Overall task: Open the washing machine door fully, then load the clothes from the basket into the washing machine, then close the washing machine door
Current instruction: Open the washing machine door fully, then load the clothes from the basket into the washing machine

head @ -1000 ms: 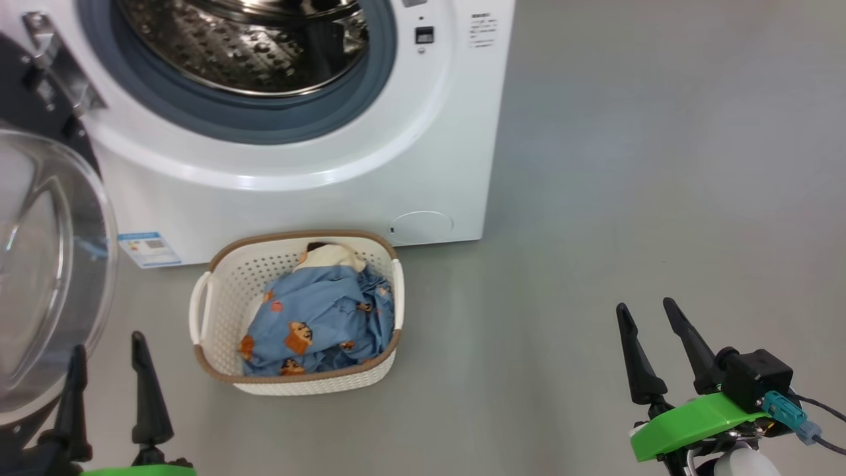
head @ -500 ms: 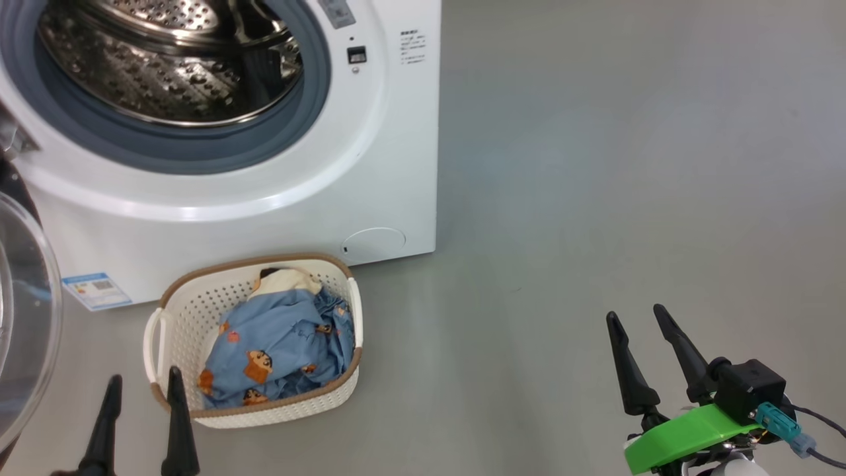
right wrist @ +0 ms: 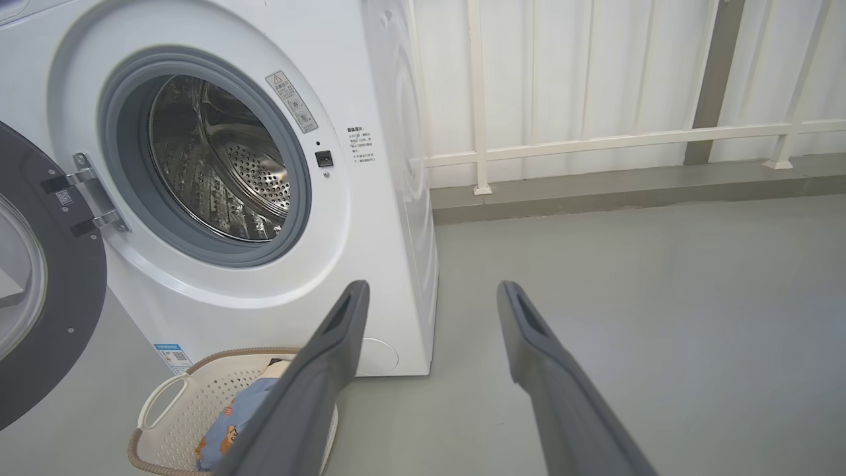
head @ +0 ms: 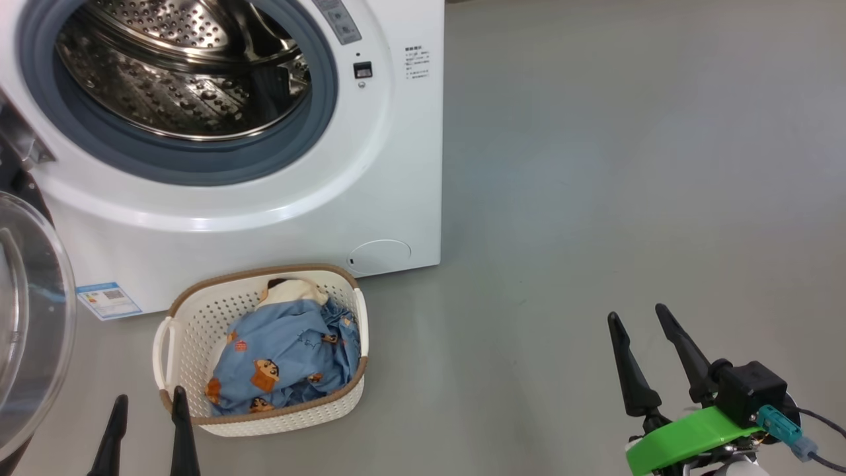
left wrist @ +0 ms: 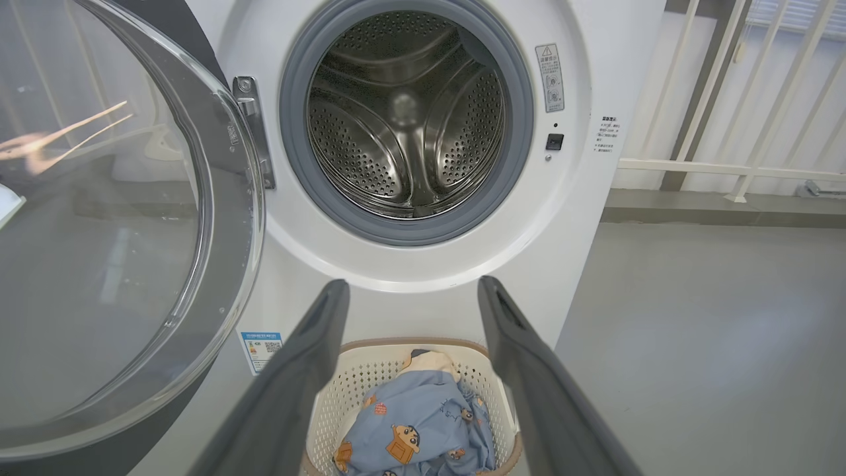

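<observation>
L pincer (head: pixel 149 395): fingers spread wide, nothing between them. It sits at the near-left of the scene, tips pointing far, toward the machine. R pincer (head: pixel 638 312): likewise spread and empty, over bare floor (head: pixel 595 198), well to the right of the load.

Washing machine (head: pixel 396 165): far-left, front facing the robot. Steel drum (head: pixel 178 79) is exposed and looks empty inside the grey gasket (head: pixel 198 170).

Washing machine door (head: pixel 33 317): stands open on its left-side hinge, glass bowl just left of L pincer. Judged open enough for loading, so step 1 looks done.

Basket (head: pixel 284 418): on the floor, just in front of the machine, below the drum mouth. Long axis runs left-right, approx. parallel to the machine front, one handle at each end.

Clothes (head: pixel 284 360): all in the basket. Blue printed heap w/ cream piece at the far end, bulk toward the basket's right half.

Key relation: clothes lie ahead of and slightly right of L pincer, lower than its tips. In the left wrist view the heap sits low between its two fingers. In the head view its right fingertip overlaps the basket's near-left corner. R pincer is well apart, so L arm is the nearer one.

Est. next move: lower L pincer fwd into the heap and close across its short width. Risk: a finger snags the perforated wall.
</observation>
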You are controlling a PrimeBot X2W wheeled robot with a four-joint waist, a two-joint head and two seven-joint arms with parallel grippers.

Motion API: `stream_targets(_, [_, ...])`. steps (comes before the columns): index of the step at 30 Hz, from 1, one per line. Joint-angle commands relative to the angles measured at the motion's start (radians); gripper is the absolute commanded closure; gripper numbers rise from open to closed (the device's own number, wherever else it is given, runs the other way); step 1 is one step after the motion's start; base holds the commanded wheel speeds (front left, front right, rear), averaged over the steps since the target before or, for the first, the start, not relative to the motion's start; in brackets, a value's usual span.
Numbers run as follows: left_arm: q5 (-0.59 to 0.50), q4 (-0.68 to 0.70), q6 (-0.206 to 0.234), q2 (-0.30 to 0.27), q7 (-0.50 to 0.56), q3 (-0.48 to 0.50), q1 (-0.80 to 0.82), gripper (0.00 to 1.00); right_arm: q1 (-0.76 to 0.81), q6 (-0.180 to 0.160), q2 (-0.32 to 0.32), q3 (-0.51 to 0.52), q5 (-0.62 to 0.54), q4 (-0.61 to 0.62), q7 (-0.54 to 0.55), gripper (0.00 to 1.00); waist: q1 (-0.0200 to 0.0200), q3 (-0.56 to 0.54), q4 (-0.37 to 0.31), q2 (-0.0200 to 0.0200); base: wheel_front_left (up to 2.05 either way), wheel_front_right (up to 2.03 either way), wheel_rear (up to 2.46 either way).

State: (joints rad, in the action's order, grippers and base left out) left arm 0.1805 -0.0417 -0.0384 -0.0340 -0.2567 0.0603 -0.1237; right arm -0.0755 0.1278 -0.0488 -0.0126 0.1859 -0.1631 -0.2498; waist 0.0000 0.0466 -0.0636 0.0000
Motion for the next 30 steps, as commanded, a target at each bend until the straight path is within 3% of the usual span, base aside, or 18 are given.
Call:
stream_targets(1, [0.006, 0.014, 0.007, -0.016, -0.005, 0.026, 0.006, 0.00, 0.005, 0.003, -0.001, -0.018, -0.003, 0.026, -0.012, 0.00, 0.0000, -0.005, 0.006, 0.0000, 0.00, 0.00, 0.00])
stream_targets(30, [0.006, 0.022, 0.019, -0.016, -0.005, 0.024, 0.002, 0.00, 0.001, 0.003, -0.001, -0.013, -0.005, 0.024, -0.012, 0.00, 0.0000, -0.002, 0.025, 0.0000, 0.00, 0.00, 0.00])
